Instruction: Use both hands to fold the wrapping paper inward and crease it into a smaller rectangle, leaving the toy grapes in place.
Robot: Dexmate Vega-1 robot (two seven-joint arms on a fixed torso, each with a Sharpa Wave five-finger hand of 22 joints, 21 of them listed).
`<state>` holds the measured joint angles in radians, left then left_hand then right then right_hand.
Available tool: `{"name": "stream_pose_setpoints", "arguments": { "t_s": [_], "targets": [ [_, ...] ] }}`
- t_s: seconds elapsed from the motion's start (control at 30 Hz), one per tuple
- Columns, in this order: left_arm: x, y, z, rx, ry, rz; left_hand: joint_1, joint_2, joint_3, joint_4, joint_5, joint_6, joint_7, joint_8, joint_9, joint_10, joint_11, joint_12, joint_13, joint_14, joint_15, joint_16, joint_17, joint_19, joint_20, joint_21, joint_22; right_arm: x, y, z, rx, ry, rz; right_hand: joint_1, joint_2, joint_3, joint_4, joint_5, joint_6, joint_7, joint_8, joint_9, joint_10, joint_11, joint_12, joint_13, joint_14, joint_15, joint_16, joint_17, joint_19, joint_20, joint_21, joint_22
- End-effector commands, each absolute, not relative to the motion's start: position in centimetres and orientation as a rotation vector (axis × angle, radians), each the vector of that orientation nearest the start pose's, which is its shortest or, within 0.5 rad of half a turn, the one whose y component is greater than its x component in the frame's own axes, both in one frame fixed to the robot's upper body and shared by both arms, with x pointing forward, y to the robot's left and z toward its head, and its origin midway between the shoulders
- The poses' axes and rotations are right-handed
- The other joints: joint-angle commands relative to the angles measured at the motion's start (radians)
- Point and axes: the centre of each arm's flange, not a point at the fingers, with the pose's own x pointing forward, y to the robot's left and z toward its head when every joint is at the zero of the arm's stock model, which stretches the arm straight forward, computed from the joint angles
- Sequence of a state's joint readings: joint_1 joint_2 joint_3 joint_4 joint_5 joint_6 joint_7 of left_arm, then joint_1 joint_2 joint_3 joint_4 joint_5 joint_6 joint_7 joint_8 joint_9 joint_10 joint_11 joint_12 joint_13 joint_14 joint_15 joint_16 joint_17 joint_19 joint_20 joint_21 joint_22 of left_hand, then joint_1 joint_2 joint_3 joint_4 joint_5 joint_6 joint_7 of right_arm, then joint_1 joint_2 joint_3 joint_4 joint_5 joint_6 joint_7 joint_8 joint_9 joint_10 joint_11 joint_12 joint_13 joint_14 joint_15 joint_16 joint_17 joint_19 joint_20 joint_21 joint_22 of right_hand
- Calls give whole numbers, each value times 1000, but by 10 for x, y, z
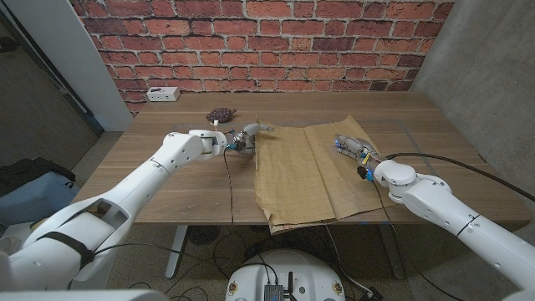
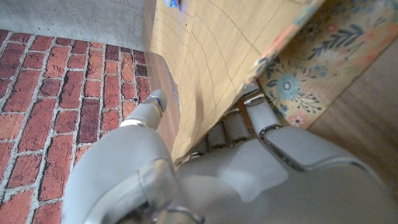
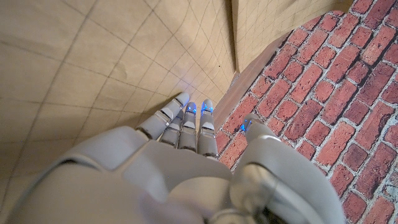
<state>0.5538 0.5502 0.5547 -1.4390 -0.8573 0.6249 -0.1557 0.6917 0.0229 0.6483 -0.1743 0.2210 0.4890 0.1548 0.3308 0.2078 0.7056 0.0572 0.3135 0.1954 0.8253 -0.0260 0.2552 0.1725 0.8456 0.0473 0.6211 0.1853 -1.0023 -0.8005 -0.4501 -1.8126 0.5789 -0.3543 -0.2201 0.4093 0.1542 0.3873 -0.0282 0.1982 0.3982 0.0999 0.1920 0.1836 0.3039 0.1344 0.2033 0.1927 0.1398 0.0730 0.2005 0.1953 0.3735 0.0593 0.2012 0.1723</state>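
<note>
Mid-fold: left hand [image 1: 242,139] pinches the wrapping paper [image 1: 301,171] edge, right hand [image 1: 353,147] presses open-fingered; next, carry flap inward, crease.

A wooden table [image 1: 167,188] stands before a red brick wall and carries everything here. The wrapping paper [image 1: 313,171] lies spread across its middle, brown gridded side up, one flap folded over along its far right part, its near edge reaching the table's front edge. Beyond the paper's far left corner sit the dark toy grapes [image 1: 221,114]. Farther left of the grapes, at the table's back edge, rests a white box.
</note>
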Motion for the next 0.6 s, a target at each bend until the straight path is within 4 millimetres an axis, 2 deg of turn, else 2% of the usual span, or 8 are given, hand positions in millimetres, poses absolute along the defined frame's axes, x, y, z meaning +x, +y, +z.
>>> {"name": "stream_pose_setpoints", "arguments": {
  "t_s": [0.03, 0.1, 0.17, 0.2, 0.27, 0.33, 0.4, 0.6],
  "targets": [
    [656, 178, -8, 153, 130, -547, 86, 73, 43, 4, 24, 253, -11, 83, 38, 225, -74, 59, 6, 199, -67, 39, 6, 85, -61, 62, 15, 593, -264, -94, -349, -150, 154, -4, 1, 5, -5, -1, 8, -1, 0, 3, 5, 3, 0, 3, 3, 2, -1, 0, 1, 8, -3, 1],
    [656, 179, -7, 159, 124, -545, 112, 114, 62, 5, 30, 374, -40, 131, 66, 348, -109, 90, 9, 304, -95, 61, 6, 109, -87, 99, 22, 591, -264, -94, -353, -154, 152, -4, 1, 5, -5, -1, 8, -1, 0, 3, 5, 3, 0, 3, 3, 2, -1, 0, 1, 8, -3, 1],
    [656, 179, -8, 158, 113, -537, 119, 123, 65, 6, 32, 402, -50, 147, 79, 397, -125, 101, 12, 358, -112, 76, 9, 130, -104, 120, 25, 589, -264, -94, -354, -155, 150, -5, 0, 5, -6, -1, 8, -1, 0, 3, 6, 3, 0, 3, 3, 1, -1, 0, 1, 8, -4, 1],
    [655, 179, -7, 155, 107, -530, 120, 126, 65, 8, 33, 406, -48, 151, 84, 407, -117, 104, 17, 377, -116, 82, 11, 131, -108, 125, 26, 588, -264, -94, -354, -155, 150, -5, 1, 5, -6, -1, 8, -1, 0, 3, 6, 2, 0, 3, 3, 1, -1, 0, 1, 8, -4, 1],
    [655, 180, -7, 130, 81, -513, 122, 134, 63, 11, 34, 411, -53, 158, 91, 426, -130, 111, 24, 402, -127, 93, 16, 132, -112, 132, 27, 586, -264, -94, -353, -155, 147, -5, 0, 5, -6, -1, 9, 0, 0, 3, 5, 4, -1, 3, 3, 2, -1, 0, 1, 7, -4, 1],
    [654, 182, -5, 104, 54, -482, 123, 142, 62, 16, 35, 405, -50, 161, 98, 437, -130, 114, 30, 408, -129, 96, 20, 134, -119, 138, 29, 585, -264, -94, -354, -157, 147, -4, 0, 5, -7, -1, 8, -1, 0, 3, 5, 4, -1, 3, 4, 2, -1, -1, 1, 8, -4, 1],
    [652, 186, -3, 71, 33, -443, 123, 143, 62, 18, 37, 408, -46, 167, 104, 449, -142, 118, 35, 419, -129, 99, 20, 141, -125, 146, 30, 583, -264, -94, -354, -158, 145, -3, 0, 6, -8, 0, 8, -2, 0, 3, 5, 2, -1, 3, 4, 1, -2, -1, 1, 8, -4, 1],
    [647, 202, 4, 0, -2, -337, 121, 143, 68, 25, 48, 409, -42, 188, 129, 474, -139, 126, 52, 462, -140, 104, 14, 166, -141, 174, 32, 574, -269, -92, -343, -184, 123, 0, -1, 8, -12, 0, 9, -2, 0, 3, 5, 1, -1, 3, 4, 1, -2, -2, 1, 8, -4, 1]
  ]
}}
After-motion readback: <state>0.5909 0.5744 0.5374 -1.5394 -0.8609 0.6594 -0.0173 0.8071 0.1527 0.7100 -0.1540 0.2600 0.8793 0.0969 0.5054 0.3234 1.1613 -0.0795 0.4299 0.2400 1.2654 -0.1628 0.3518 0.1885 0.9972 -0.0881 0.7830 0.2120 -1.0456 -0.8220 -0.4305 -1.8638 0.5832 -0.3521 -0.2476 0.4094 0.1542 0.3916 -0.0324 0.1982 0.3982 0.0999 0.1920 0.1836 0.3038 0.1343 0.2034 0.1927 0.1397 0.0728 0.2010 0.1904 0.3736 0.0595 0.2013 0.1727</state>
